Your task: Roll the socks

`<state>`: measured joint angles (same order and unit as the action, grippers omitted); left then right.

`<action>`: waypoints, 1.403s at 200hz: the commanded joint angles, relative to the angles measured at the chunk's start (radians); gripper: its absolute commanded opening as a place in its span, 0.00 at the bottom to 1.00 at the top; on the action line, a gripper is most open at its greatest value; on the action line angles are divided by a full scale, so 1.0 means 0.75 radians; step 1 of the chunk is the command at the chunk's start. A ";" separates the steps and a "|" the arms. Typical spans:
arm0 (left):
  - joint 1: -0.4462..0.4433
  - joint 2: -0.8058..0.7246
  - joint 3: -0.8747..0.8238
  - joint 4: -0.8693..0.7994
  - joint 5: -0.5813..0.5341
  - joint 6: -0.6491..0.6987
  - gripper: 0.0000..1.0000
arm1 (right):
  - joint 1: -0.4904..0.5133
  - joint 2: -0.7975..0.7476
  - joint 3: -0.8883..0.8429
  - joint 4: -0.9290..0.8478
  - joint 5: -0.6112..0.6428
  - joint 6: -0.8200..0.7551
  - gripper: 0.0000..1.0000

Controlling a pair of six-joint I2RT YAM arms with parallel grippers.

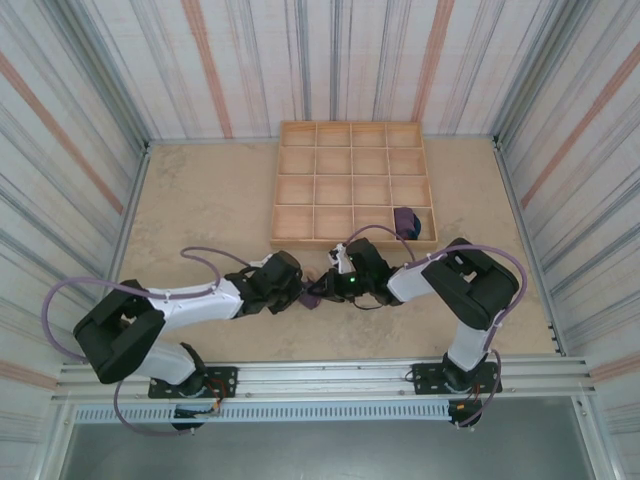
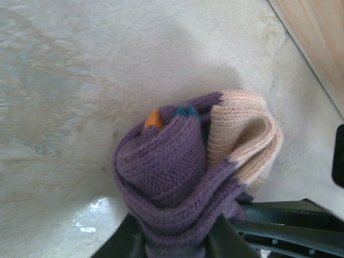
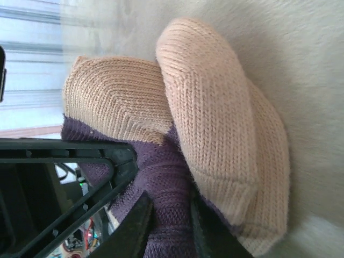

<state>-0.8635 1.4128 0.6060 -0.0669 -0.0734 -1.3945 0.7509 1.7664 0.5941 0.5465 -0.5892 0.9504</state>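
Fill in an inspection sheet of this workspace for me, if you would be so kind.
Surface: beige mottled table, flat.
Job's things: socks, half rolled, purple with peach cuff, on the table between the arms; a finished purple bundle in the near-right compartment of the wooden tray.
Clutter: nothing seen.
End effectors: left end effector and right end effector each closed on the socks' purple fabric.
Cables: purple cables loop beside both arms, off the socks.
Surroundings: striped walls on three sides; metal rail at the near edge.
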 commanded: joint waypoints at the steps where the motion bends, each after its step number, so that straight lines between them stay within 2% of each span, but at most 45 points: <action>1: 0.026 0.068 0.025 -0.199 0.044 0.005 0.09 | -0.008 -0.036 -0.056 -0.399 0.161 -0.126 0.29; 21: 0.046 0.092 0.071 -0.263 0.088 0.041 0.00 | 0.006 -0.148 -0.012 -0.526 0.227 -0.256 0.41; 42: 0.066 0.131 0.126 -0.318 0.136 0.090 0.00 | 0.045 -0.262 0.035 -0.669 0.323 -0.414 0.51; 75: 0.100 0.196 0.195 -0.348 0.255 0.146 0.00 | 0.154 -0.409 0.052 -0.768 0.544 -0.626 0.62; 119: 0.122 0.237 0.333 -0.526 0.301 0.224 0.00 | 0.385 -0.494 0.042 -0.739 0.909 -0.847 0.72; 145: 0.125 0.252 0.369 -0.571 0.298 0.238 0.00 | 0.485 -0.454 0.072 -0.690 1.082 -0.932 0.73; 184: 0.125 0.256 0.366 -0.576 0.294 0.235 0.00 | 0.504 -0.361 0.109 -0.575 1.191 -0.972 0.73; 236: 0.125 0.219 0.342 -0.562 0.274 0.222 0.00 | 0.494 -0.239 0.120 -0.491 1.127 -0.952 0.69; 280: 0.128 0.177 0.270 -0.431 0.292 0.191 0.00 | 0.451 -0.172 0.068 -0.467 1.049 -0.829 0.53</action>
<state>-0.7696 1.5684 0.8661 -0.3748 0.1379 -1.2373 1.1137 1.5826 0.6754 0.2382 0.2333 0.2661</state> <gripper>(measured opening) 0.181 0.560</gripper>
